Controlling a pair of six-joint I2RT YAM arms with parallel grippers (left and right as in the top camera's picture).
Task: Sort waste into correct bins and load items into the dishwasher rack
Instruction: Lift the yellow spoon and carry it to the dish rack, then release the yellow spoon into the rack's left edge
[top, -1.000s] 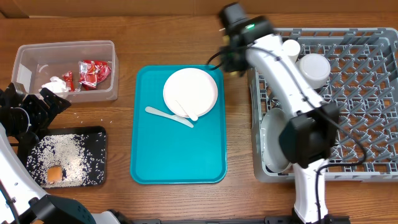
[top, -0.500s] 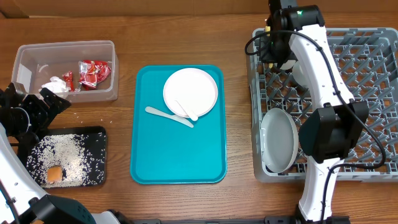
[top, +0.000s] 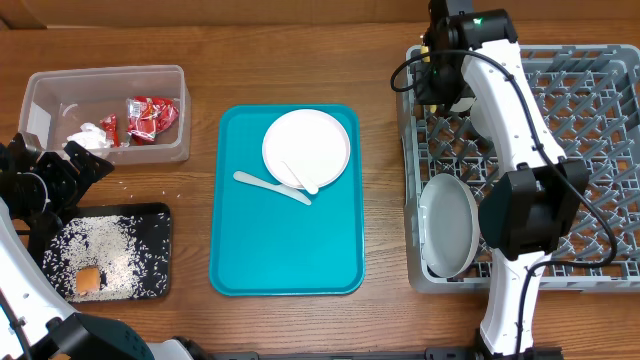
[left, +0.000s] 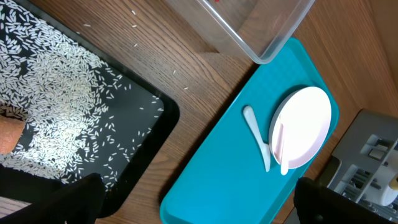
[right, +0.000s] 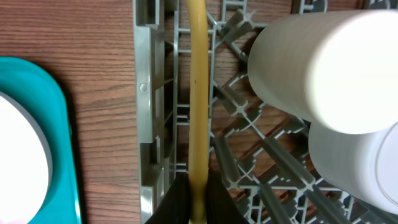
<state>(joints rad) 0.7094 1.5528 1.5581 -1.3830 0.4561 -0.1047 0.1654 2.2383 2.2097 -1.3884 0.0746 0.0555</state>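
overhead view first: where is the right arm?
it reaches over the far left corner of the grey dishwasher rack.
what has the right gripper got?
a yellow plastic cutlery piece. the fingers are squeezed tight on one end of it. the rest lies over the rack's left edge, beside a white cup.
is it a fork or a spoon?
i cannot tell, only the thin handle shows.
and the left gripper?
its fingers are spread wide and hold nothing. it sits at the left, between the clear tub and the black tray.
what is in those?
red wrappers and a white napkin in the tub. rice and an orange cube in the black tray.
and on the teal tray?
a white plate and white cutlery. a second plate stands in the rack's near left corner.
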